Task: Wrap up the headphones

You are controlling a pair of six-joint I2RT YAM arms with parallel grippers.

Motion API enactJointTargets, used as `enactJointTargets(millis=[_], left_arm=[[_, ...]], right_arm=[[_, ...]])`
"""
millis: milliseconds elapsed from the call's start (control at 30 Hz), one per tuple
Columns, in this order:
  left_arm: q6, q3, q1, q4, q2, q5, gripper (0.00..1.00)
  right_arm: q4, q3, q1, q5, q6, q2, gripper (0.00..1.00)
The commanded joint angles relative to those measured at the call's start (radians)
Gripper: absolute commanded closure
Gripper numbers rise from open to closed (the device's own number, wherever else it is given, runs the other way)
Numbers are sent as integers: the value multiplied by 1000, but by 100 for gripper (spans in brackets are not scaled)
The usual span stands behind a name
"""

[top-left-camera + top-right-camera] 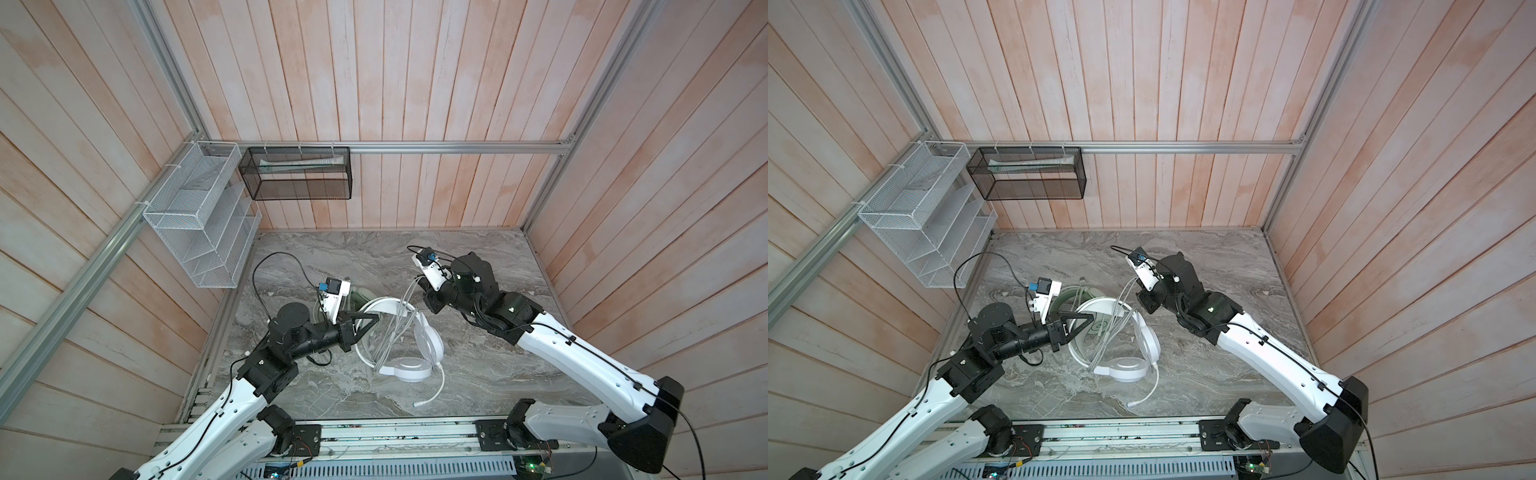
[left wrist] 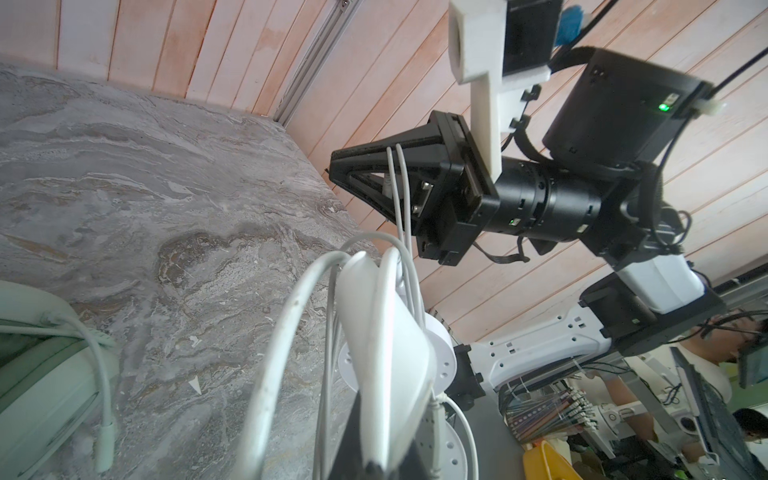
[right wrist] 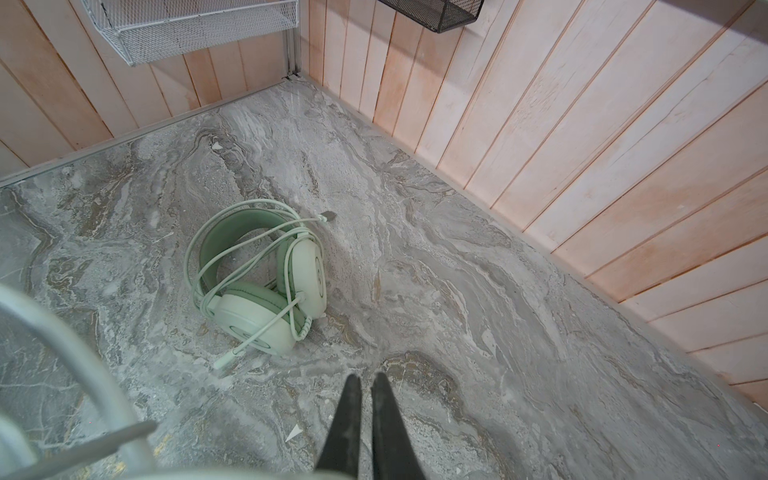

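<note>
Step in hand, as judged: winding the lead onto the second of two headsets. The mint-green padded over-ear headset (image 3: 253, 311) lies apart on the grey marble-pattern tabletop (image 1: 478, 374) with its own lead looped round band and cups, and appears done. The plain white over-ear headset (image 1: 407, 369) sits mid-table between the arms, tilted, one cup on the surface. The left gripper (image 1: 374, 318) is clamped fully onto its thin headband. The right gripper (image 3: 365, 380) has its fingers closed to a sliver. In the left wrist view two strands of the white cord (image 1: 399, 324) hang from the seam between those fingers, so it appears to be pinching the cord, raised above the headband. The plug end (image 1: 417, 403) trails loose on the tabletop nearer the arm bases. The next move calls for the right arm to carry the raised loops round the band under light tension while the left arm holds steady, and then to gather the trailing tail. Markings: a ringed logo (image 3: 319, 272) shows on a mint cup, and no lettering or brand name is legible anywhere.
</note>
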Motion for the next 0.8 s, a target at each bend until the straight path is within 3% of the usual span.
enactJointTargets(millis=[0, 300, 767], left_arm=[[-99, 7, -11, 87, -23, 101, 100], [-219, 42, -11, 149, -23, 115, 100], [-306, 75, 3, 159, -7, 120, 100]], right_arm=[[47, -10, -24, 62, 39, -29, 96], [54, -58, -23, 67, 63, -71, 84], [45, -105, -24, 58, 102, -119, 71]])
